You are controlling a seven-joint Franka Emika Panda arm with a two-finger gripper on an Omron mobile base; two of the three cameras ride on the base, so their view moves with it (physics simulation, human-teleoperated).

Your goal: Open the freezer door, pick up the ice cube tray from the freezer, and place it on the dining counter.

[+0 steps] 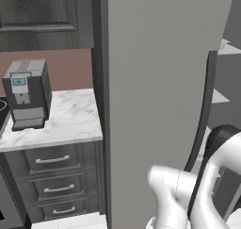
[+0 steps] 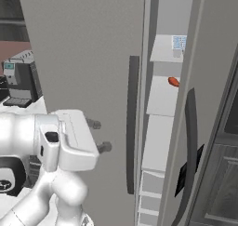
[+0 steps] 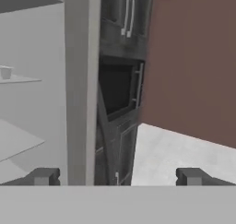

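The freezer door (image 1: 155, 105) is a tall grey panel swung partly open, with its dark curved bar handle (image 2: 133, 122) along the free edge. Past that edge the freezer (image 2: 160, 99) shows white inner shelves. The ice cube tray (image 2: 179, 43), small and pale blue, lies on an upper shelf. My gripper (image 2: 99, 136) is open and holds nothing, hovering in front of the other, closed door's outer face, left of its handle, with its fingers pointing toward the gap. In the hand view the gripper (image 3: 117, 176) faces a grey panel edge (image 3: 82, 80) with shelves to its left. The dining counter is out of view.
A small orange item (image 2: 173, 82) lies on a middle shelf. A second grey door with a dark handle (image 2: 190, 141) stands left of the gap. Left of the freezer, a coffee machine (image 1: 27, 94) sits on a narrow marble top (image 1: 70, 122) over dark drawers (image 1: 52, 159).
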